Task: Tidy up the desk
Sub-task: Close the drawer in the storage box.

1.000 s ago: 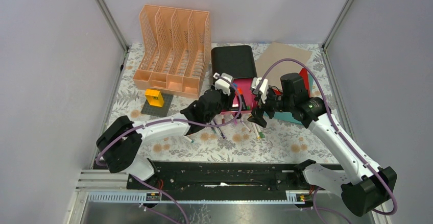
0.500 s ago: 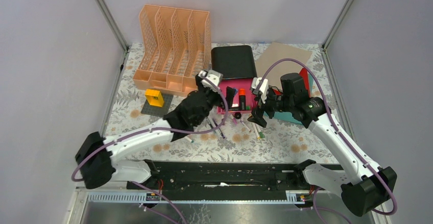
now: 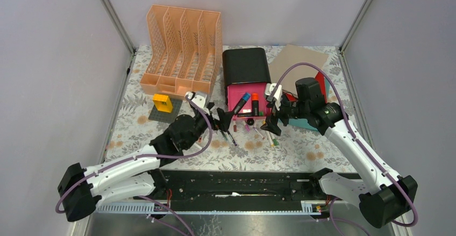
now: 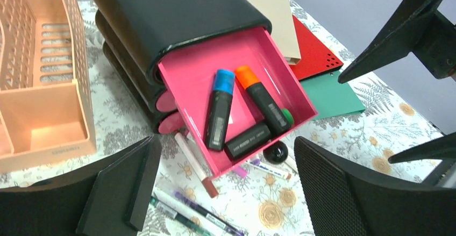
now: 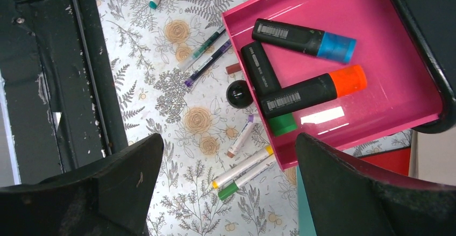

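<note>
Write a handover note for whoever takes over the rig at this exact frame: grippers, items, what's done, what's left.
Grippers: the left gripper is open and empty, just left of the drawer front. The right gripper is open and empty, over the pens at its right front.
Items: the pink drawer is pulled open and holds three highlighters.
Done: the highlighters are in the drawer.
Left: loose pens lie on the desk before the drawer, the folders lie at the right rear, and the drawer is not yet shut.
</note>
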You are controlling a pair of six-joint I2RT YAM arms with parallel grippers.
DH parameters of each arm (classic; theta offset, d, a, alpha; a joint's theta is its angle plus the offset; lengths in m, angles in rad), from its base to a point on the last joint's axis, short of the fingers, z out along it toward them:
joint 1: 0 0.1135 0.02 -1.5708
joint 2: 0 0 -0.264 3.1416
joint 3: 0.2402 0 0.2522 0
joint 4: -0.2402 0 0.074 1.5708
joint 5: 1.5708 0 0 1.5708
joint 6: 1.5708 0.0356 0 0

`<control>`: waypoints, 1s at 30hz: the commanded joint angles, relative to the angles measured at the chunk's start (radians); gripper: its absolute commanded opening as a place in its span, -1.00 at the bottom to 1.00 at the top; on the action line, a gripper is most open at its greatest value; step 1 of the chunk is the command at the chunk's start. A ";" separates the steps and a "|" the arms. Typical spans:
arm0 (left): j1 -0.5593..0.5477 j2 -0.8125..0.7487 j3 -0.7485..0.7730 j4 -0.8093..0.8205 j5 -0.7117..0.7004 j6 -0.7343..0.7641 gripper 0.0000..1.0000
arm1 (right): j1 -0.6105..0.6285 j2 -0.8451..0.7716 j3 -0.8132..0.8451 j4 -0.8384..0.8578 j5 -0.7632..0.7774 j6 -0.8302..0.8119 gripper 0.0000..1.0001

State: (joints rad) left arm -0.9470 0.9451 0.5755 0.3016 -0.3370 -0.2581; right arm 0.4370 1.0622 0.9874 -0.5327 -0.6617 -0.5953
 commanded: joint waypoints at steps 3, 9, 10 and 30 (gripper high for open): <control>0.004 -0.101 -0.080 -0.004 0.021 -0.092 0.97 | -0.008 -0.021 -0.021 0.006 -0.079 -0.050 0.99; 0.004 -0.112 -0.110 -0.044 0.010 -0.135 0.97 | -0.009 -0.026 -0.045 0.006 -0.128 -0.091 0.99; 0.005 -0.109 -0.114 -0.048 0.010 -0.141 0.97 | -0.008 -0.029 -0.050 0.006 -0.138 -0.107 0.99; 0.006 -0.053 -0.184 -0.057 -0.007 -0.214 0.97 | -0.008 -0.035 -0.167 -0.029 -0.183 -0.429 0.92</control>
State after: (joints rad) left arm -0.9470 0.8848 0.3996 0.2180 -0.3347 -0.4538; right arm 0.4347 1.0420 0.8402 -0.5632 -0.8318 -0.9337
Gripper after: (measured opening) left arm 0.987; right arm 0.985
